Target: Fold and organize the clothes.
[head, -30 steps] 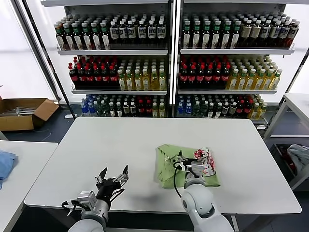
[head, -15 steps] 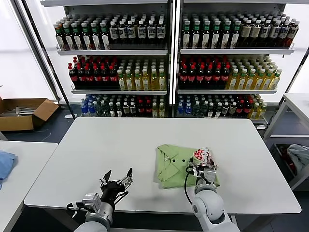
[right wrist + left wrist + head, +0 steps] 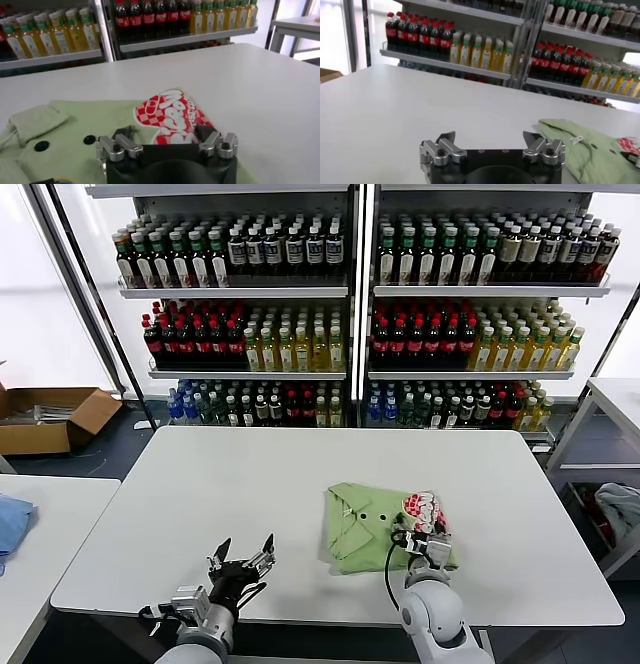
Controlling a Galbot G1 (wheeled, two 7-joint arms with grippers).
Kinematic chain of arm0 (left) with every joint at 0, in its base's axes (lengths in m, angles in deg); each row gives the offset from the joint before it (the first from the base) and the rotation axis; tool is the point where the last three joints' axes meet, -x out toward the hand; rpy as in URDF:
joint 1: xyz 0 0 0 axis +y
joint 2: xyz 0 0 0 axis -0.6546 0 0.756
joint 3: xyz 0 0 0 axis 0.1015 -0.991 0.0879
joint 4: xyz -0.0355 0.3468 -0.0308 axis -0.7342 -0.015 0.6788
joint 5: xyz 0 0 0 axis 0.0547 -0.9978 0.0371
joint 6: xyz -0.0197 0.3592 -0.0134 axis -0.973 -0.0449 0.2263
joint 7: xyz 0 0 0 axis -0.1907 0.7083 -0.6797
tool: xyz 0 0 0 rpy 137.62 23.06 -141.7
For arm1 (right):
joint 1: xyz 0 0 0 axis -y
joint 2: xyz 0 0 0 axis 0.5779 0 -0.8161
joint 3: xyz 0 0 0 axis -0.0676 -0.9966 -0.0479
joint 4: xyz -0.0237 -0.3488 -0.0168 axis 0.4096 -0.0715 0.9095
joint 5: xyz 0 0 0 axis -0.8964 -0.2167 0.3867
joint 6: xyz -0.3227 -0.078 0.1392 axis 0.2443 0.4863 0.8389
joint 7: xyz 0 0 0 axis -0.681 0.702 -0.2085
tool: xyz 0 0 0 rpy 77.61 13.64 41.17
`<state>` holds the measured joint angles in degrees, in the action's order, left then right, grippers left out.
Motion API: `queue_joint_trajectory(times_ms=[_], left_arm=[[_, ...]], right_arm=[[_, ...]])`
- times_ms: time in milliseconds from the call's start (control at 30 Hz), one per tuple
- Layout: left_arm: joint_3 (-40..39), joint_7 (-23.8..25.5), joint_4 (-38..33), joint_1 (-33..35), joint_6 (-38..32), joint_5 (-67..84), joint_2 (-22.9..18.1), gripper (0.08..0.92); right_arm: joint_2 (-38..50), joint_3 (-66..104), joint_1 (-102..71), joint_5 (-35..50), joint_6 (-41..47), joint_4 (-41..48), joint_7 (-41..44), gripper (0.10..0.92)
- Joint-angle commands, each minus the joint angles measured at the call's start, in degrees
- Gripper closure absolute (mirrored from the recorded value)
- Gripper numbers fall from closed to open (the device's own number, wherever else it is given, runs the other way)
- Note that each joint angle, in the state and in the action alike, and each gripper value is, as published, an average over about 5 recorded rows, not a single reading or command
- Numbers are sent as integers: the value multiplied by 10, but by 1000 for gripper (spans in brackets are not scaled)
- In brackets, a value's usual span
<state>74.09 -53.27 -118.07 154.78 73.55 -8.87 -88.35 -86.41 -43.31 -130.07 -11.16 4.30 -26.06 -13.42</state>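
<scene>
Left gripper (image 3: 240, 561): low at the lower left of the head view, over the near desk edge, jaws spread wide and released, nothing between them; also seen in its wrist view (image 3: 492, 146) with bare desk ahead.
Right gripper (image 3: 424, 536): lower centre-right of the head view, above the near edge of the shirt, jaws released and apart, gripping nothing; in its wrist view (image 3: 167, 142) sits just over the red-and-white print.
Polo shirt (image 3: 375, 524): light green, folded into a compact rectangle, lying flat on the desk right of centre; collar toward the frame's left, two dark buttons (image 3: 65, 143) in the middle, chest print (image 3: 423, 508) at the right end.
Desk (image 3: 250, 484): white, filling the middle of the head view.
Blue cloth (image 3: 10, 524): far left edge, on a separate side table.
Cardboard box (image 3: 50, 416): left, on the floor beyond.
Shelves (image 3: 350, 294): across the top, rows of bottles.
</scene>
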Motion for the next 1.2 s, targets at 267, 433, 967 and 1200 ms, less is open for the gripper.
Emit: queue_joint_trajectory(times_ms=[267,433,967,1200], left_arm=[[-10,4,6,0,1,-3,-5,177],[-11,4,0,5,-2,-7,-8,177],[-9,9,-15,35,-15,-32,-5,177],[-11,9,-19,39,-13,-32,-6,177]], right_arm=[[22,5,-30,-5,-59,-65,45,203],[9,7,-2,-18,-45,-48,29,203],[0,-1,43,-18,-28,-6,31,203],[-13,7,61,0,-27,33,15,203]])
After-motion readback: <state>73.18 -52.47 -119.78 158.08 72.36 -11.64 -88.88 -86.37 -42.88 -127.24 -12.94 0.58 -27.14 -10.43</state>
